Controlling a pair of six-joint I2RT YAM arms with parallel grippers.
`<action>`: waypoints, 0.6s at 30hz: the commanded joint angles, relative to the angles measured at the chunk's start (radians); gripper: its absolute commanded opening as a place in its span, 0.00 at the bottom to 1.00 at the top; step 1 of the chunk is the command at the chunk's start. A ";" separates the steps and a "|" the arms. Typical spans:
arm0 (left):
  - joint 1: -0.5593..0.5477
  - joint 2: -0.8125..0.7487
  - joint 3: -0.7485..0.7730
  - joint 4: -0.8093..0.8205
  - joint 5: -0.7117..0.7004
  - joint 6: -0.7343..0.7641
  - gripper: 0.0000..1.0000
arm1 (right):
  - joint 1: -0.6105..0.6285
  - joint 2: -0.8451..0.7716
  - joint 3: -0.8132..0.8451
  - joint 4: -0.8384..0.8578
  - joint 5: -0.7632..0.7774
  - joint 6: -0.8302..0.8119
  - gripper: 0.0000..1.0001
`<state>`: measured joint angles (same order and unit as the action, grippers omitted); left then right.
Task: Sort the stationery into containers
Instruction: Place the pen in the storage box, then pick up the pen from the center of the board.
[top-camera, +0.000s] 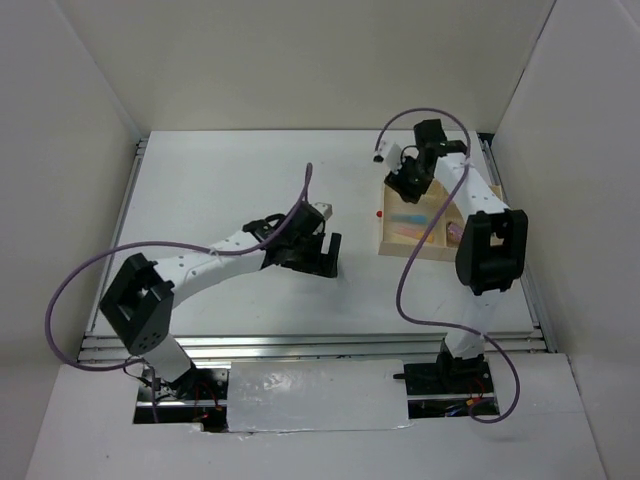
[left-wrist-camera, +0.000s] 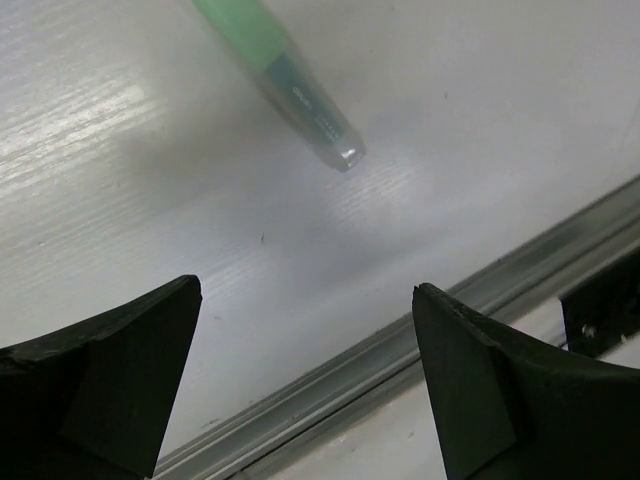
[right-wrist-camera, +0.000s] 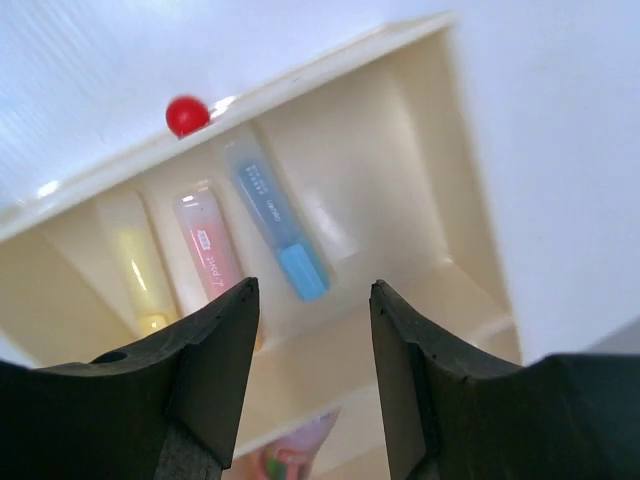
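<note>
In the left wrist view a light green stick (left-wrist-camera: 268, 55) lies on the white table, ahead of my open, empty left gripper (left-wrist-camera: 305, 290) and apart from it. From above, the left gripper (top-camera: 325, 250) is at mid-table and the green stick is hidden. My right gripper (top-camera: 405, 183) hovers over the far end of the pale wooden tray (top-camera: 384, 240). In the right wrist view it (right-wrist-camera: 314, 287) is open and empty above the tray (right-wrist-camera: 400, 150). One compartment holds a yellow stick (right-wrist-camera: 138, 268), a pink-red stick (right-wrist-camera: 205, 245) and a light blue stick (right-wrist-camera: 273, 218) side by side.
A tiny red knob (right-wrist-camera: 187, 115) sits on the outside of the tray's wall, also seen from above (top-camera: 379, 213). A pinkish item (right-wrist-camera: 300, 455) lies in a nearer compartment. A metal rail (left-wrist-camera: 400, 345) marks the table's edge close to my left gripper.
</note>
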<state>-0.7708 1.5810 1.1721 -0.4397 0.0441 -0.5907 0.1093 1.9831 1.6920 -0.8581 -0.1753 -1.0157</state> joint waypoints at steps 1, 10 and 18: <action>-0.027 0.095 0.089 -0.020 -0.184 -0.106 0.99 | -0.036 -0.176 0.022 0.090 -0.104 0.244 0.55; -0.096 0.379 0.319 -0.117 -0.217 -0.161 0.99 | -0.082 -0.528 -0.248 0.206 -0.291 0.436 0.56; -0.108 0.473 0.337 -0.111 -0.276 -0.143 0.92 | -0.085 -0.633 -0.316 0.252 -0.383 0.502 0.56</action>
<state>-0.8814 2.0342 1.4933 -0.5354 -0.1776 -0.7361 0.0235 1.3876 1.3838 -0.6807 -0.4942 -0.5686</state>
